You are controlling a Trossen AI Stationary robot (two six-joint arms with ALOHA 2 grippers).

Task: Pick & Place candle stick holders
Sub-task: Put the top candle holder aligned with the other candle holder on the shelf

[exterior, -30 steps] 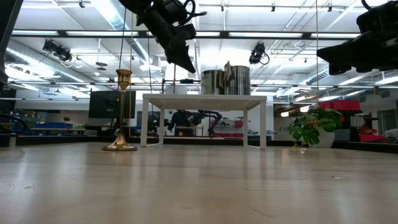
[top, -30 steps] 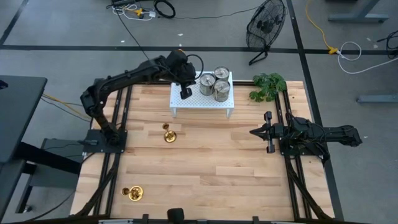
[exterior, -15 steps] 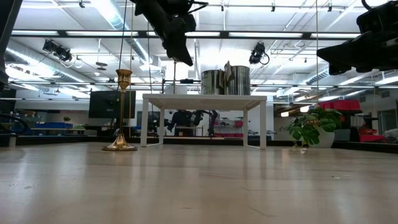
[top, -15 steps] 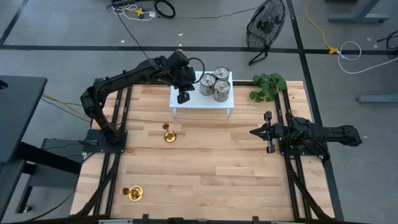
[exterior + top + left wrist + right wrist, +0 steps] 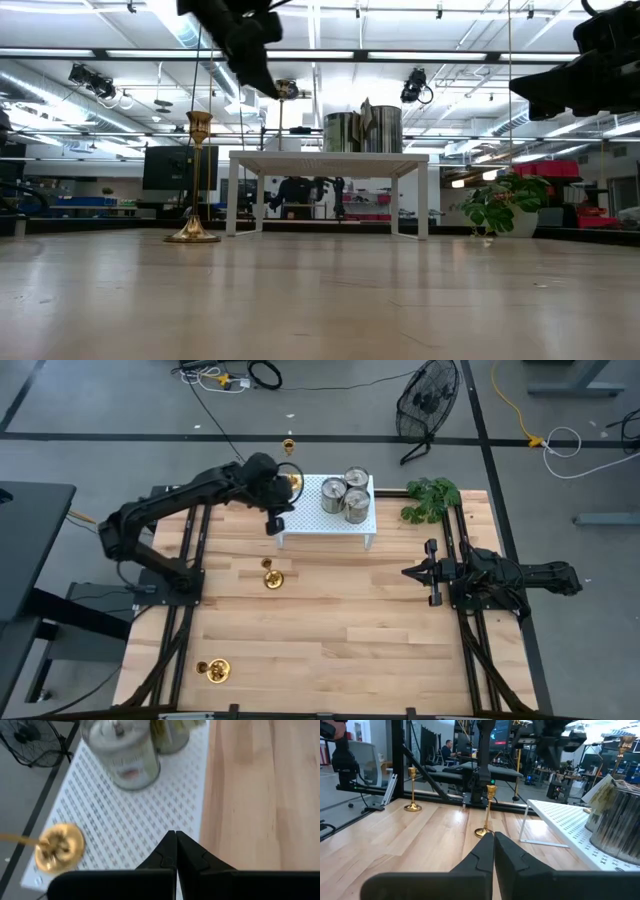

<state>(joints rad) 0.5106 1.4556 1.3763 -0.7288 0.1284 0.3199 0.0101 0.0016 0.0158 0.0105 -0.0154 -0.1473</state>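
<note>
A gold candle stick holder [image 5: 290,480] stands by its round base [image 5: 59,847] on the far left corner of the white perforated rack [image 5: 310,520]. Three silver cans [image 5: 345,495] stand on the rack's right part. Two more gold holders stand on the table, one at the middle left [image 5: 272,578] and one near the front left [image 5: 213,671]. My left gripper [image 5: 274,526] hangs shut and empty above the rack's left near edge [image 5: 176,837]. My right gripper [image 5: 405,572] waits shut at the table's right side, pointing level.
A green leafy plant [image 5: 432,498] sits at the far right corner. The wooden table top [image 5: 340,640] is bare across its middle and near right. A fan [image 5: 428,400] and cables lie on the floor beyond the far edge.
My left gripper has drawn back from over the rack toward the table's left edge, staying shut. Its arm no longer covers the gold holder on the rack's far left corner. Nothing else has moved.
</note>
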